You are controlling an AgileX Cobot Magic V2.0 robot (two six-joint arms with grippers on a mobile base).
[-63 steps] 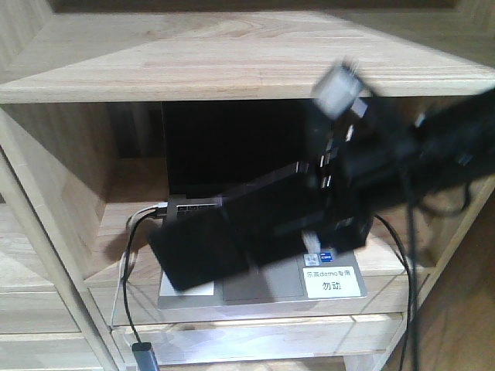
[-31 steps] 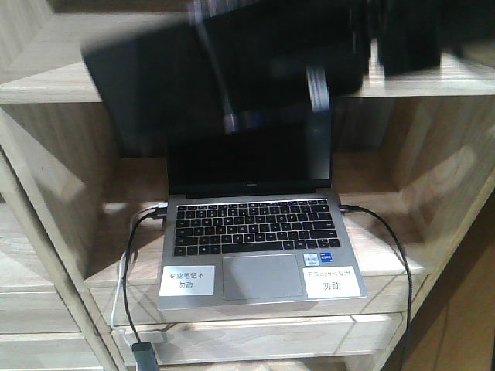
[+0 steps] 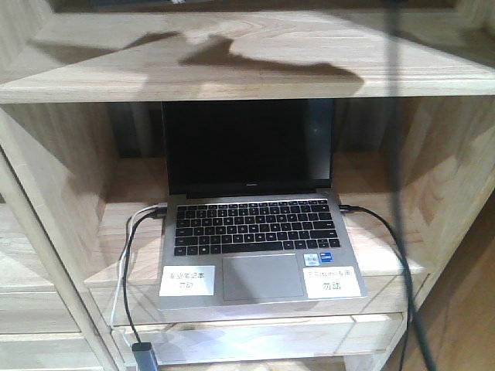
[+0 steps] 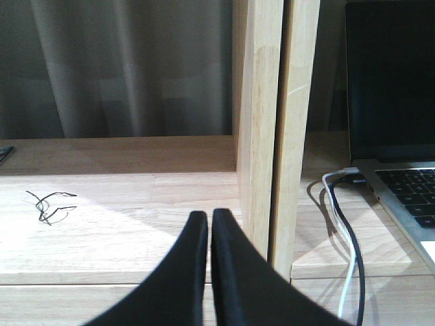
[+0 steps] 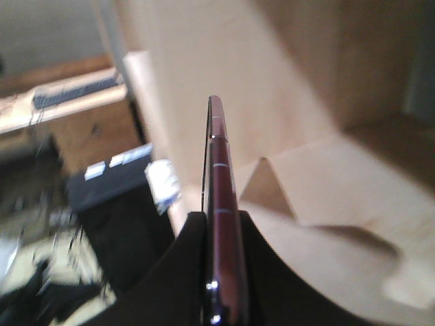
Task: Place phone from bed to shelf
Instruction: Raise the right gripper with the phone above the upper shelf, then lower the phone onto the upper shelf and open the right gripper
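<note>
Phone point(image 5: 223, 224) stands edge-on, pinched between the right gripper point(image 5: 217, 234) fingers, raised over pale shelf point(image 5: 326, 176) planks. The left gripper point(image 4: 207, 234) points level into a shelf compartment, its jaws pressed together with nothing between them. Next compartment over: an open grey laptop point(image 3: 255, 232) with cables point(image 3: 128, 255) plugged in

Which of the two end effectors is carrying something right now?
The right end effector: the phone stands edge-on between its fingers. The left end effector has its fingers closed together with nothing between them.
</note>
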